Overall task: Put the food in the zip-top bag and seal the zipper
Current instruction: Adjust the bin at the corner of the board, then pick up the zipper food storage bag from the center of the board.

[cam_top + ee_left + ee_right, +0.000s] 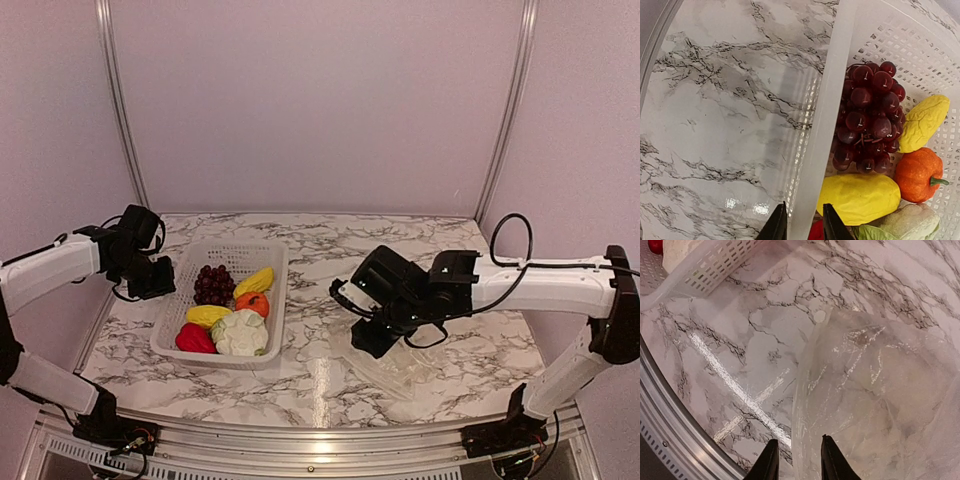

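Left tool (804, 212) hovers narrowly open over the basket (832, 90) rim; right tool (799, 450), half-open, straddles the flat zip-top bag (875, 390), its edge running bottom to top.

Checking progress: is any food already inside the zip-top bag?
No, the zip-top bag lies empty on the table, and the food sits in the white basket.

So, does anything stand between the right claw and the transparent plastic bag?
Nothing visible does. The crinkly transparent zip-top bag lies directly under the right claw, its edge running between the two open fingers.
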{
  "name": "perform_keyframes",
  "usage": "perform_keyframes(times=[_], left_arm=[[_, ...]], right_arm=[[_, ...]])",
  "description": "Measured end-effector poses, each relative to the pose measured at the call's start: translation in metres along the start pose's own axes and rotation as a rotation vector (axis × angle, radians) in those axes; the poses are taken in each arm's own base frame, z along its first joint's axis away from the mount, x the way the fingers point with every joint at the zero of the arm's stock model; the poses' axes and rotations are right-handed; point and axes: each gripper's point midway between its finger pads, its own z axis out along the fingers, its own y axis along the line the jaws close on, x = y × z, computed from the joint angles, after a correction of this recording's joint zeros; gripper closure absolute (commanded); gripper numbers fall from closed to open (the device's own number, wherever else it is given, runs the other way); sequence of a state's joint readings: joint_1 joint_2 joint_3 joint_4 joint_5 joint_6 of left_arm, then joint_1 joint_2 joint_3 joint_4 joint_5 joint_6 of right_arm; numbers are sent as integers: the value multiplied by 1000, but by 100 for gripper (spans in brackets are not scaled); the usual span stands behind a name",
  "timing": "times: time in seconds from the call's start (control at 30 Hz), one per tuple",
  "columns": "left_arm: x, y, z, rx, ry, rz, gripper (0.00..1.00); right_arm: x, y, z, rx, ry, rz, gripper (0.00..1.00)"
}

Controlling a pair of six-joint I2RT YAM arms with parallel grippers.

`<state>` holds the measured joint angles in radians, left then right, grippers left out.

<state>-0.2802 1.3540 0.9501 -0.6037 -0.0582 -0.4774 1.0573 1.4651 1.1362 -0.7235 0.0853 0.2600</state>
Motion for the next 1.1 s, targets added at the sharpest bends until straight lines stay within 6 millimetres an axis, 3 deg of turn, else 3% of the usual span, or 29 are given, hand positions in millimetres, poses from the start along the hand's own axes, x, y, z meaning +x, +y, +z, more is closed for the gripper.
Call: perform_keyframes(times=[0.1, 0.27, 0.33, 0.5, 0.93, 1.1], left_arm=[[1, 0, -10, 22, -26, -40, 49], [0, 3, -13, 8, -35, -51, 43], [-3, 5, -16, -7, -47, -52, 43], [-18, 1, -30, -1, -93, -56, 43], [-36, -13, -53, 39, -156, -46, 43], [-39, -18, -58, 51, -168, -41, 43]], right_arm=[[24, 15, 22, 33, 106, -63, 67], [68, 24, 54, 145, 292, -140, 61], [72, 28, 58, 204, 323, -168, 60], [59, 45, 60, 302, 310, -204, 60], [80, 12, 53, 513, 385, -194, 63], [97, -3, 55, 554, 427, -194, 62]])
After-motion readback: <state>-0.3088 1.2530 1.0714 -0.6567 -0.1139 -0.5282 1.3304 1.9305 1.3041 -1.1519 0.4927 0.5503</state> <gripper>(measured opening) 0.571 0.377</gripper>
